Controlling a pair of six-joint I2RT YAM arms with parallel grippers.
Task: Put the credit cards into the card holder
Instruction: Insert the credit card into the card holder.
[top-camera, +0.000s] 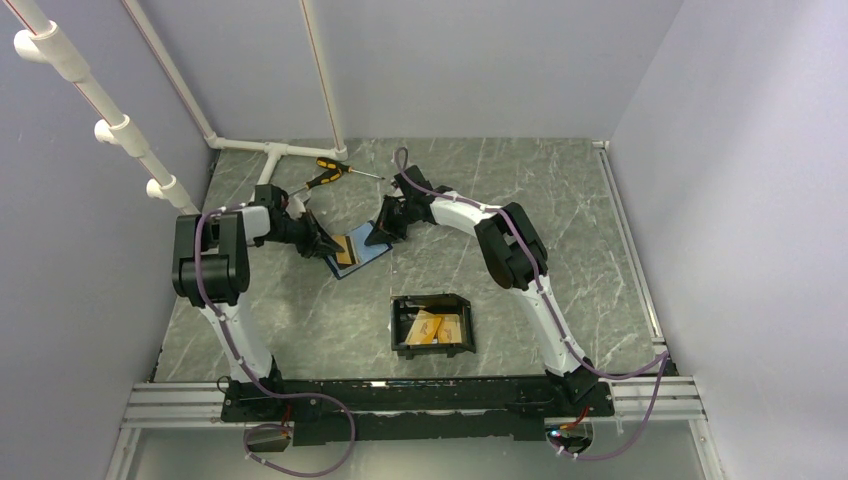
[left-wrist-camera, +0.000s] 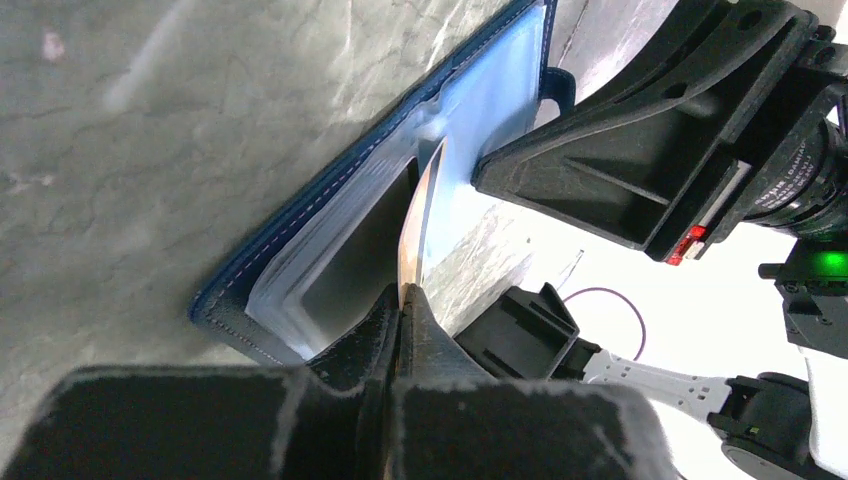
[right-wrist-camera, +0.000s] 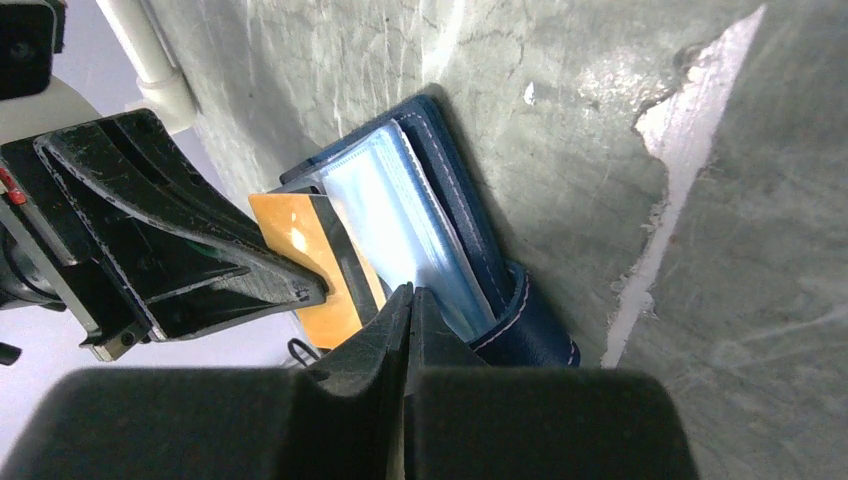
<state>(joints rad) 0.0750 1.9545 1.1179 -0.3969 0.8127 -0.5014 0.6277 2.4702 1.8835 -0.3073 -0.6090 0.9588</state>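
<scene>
Two end effectors (left-wrist-camera: 405, 292) (right-wrist-camera: 411, 292), three credit cards (top-camera: 347, 250) (top-camera: 422, 327) (top-camera: 450, 328)

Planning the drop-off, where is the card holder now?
Top view: the card holder sits left of mid-table, between the two grippers.

A grey-green marbled desk (top-camera: 560, 200) fills an enclosed booth — plain pale lilac walls (top-camera: 480, 60) rise on three sides. White plastic pipes (top-camera: 120, 130) run down the left wall and along the far edge; a slotted aluminium rail (top-camera: 170, 405) borders the near side. Lighting is even and soft.
</scene>
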